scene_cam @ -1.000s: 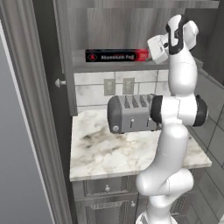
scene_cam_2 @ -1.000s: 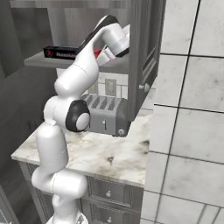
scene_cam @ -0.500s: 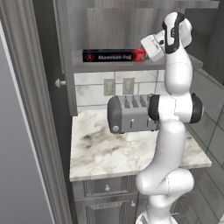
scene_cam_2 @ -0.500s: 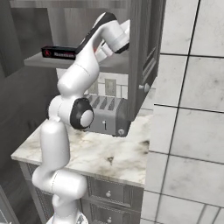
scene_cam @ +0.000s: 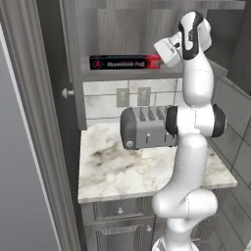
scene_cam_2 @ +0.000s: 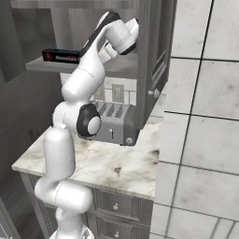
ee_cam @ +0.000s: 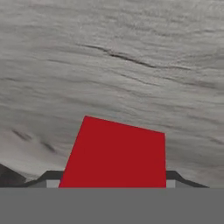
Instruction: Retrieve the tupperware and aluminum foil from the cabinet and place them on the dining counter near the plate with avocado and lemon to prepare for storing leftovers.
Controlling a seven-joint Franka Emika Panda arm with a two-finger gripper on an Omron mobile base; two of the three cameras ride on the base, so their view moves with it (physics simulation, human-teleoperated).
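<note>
Pincer [scene_cam: 158, 60] at the red end of the aluminum foil [scene_cam: 122, 62] on the cabinet [scene_cam: 122, 29] shelf, grip indiscernible; jaws should straddle the box squarely before withdrawal.

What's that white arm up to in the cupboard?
The arm has its gripper at the right-hand end of the aluminum foil, a long black box with one red end lying on the shelf of the open cabinet. In the hand view the red end sits right between the fingertips, so it looks set to take hold of the box. A toaster stands on the small marble counter below.
</note>
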